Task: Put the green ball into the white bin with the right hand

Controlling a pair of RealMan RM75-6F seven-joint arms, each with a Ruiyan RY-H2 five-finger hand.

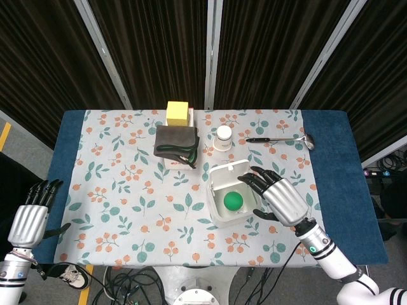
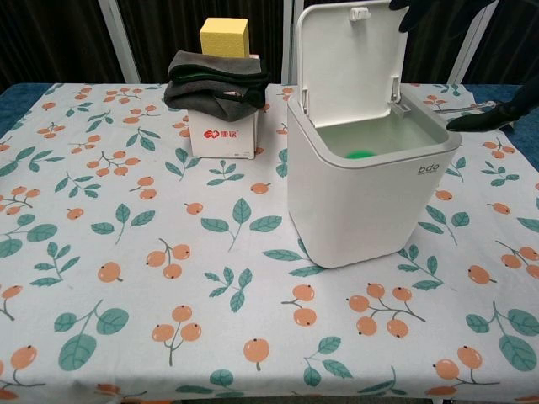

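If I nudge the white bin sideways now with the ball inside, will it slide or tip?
The white bin looks like thin plastic, so probably light and apt to slide on the cloth. Its lid stands upright at the back, so a high push might tip it. The green ball lies loose inside and would likely roll about.
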